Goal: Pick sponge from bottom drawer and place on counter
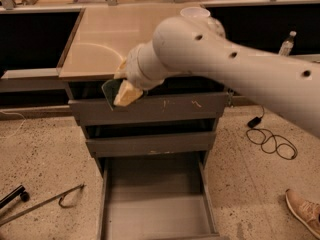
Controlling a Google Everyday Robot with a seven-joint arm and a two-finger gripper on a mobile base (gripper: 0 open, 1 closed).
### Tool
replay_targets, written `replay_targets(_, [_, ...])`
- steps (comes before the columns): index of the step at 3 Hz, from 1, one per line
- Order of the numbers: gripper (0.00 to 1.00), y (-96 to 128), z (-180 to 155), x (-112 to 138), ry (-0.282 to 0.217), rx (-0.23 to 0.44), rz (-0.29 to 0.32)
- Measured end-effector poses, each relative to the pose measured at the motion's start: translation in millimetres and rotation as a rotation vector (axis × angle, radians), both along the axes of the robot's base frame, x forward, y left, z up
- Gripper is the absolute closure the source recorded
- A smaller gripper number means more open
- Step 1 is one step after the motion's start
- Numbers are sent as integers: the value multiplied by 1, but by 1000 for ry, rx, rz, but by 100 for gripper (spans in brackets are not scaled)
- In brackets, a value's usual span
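Now: the sponge is out of the drawer and up in the air. I think the lifting part is done and the putting-down part is left.
Gripper (120,90): it sits at the end of the big white arm (225,64), right in front of the counter's front rim and over the top drawer front (165,111).
Fingers (128,94): they are tan and pinched onto the sponge, holding it tight.
Sponge (110,88): only its dark green side peeks out, to the left of the tan finger. It hangs a little higher than the rim and seems to touch nothing but the fingers.
Counter (100,39): its shiny tan surface lies a bit down and back from the sponge, away from the camera.
Bottom drawer (155,219): it is pulled open, low in the picture and well under the sponge.
Way to go: the sponge is in front of the surface and a bit higher than it, not yet over it. So the next move likely has to go back over the surface.
Long side of the sponge: I cannot tell how it lies, because the finger hides most of it.
Watch out: going back too low could bump the sponge into the dark rim.
Bowl (195,13): it is far back on the surface, well apart from the sponge.
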State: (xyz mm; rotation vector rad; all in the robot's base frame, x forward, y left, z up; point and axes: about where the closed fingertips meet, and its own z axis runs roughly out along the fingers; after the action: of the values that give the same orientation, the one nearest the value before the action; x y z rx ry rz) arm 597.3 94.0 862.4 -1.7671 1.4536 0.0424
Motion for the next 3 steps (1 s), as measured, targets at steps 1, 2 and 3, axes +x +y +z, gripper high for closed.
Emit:
replay_targets(1, [100, 7, 95, 6, -106, 24, 52])
replay_targets(2, [100, 7, 91, 5, -102, 21, 52])
replay_targets(3, [100, 9, 96, 26, -124, 22, 42])
